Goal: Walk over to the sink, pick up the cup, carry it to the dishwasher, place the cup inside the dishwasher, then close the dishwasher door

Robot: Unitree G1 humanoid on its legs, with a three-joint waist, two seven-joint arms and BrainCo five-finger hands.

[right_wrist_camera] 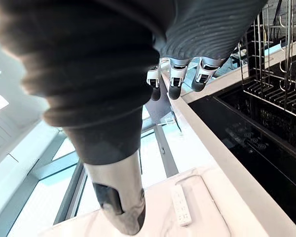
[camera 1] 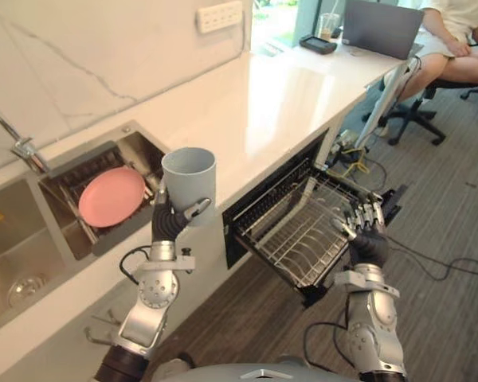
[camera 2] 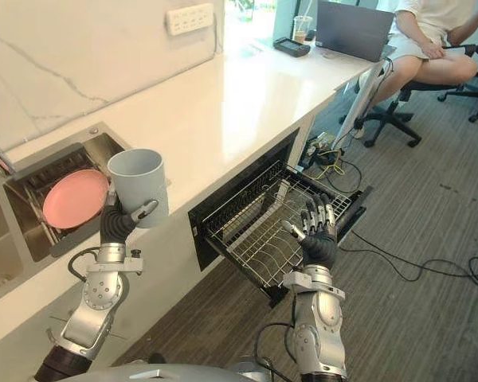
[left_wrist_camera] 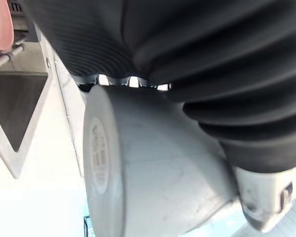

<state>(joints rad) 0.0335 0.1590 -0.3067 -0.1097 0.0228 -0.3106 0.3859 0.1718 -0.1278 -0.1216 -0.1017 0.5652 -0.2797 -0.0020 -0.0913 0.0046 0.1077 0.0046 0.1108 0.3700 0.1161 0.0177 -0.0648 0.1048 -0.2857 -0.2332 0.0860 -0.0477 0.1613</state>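
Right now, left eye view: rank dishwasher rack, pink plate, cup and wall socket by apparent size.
1. dishwasher rack
2. pink plate and cup: these look alike. The cup, held in the left hand, is nearer the camera, so they are not ranked.
3. wall socket

Setting: a kitchenette inside an office-type room.

Kitchen indicators:
- A long white table (camera 1: 287, 95) runs along a marbled wall (camera 1: 80, 56).
- A stainless sink (camera 1: 8, 239) is recessed into the table, with a faucet (camera 1: 12, 135) behind it.
- A pink plate (camera 1: 111, 196) sits in a drying bay (camera 1: 135, 147) just beside the sink.
- A built-in dishwasher (camera 1: 233, 239) is under the table, with its wire rack (camera 1: 299, 235) pulled out.

Office indicators:
- An open laptop (camera 1: 382, 28) stands at the far end of the table.
- A person (camera 1: 462, 32) sits there on a wheeled office chair (camera 1: 418, 111).
- A socket strip (camera 1: 219, 16) is mounted on the wall.
- The floor (camera 1: 462, 223) is wood-pattern plank.
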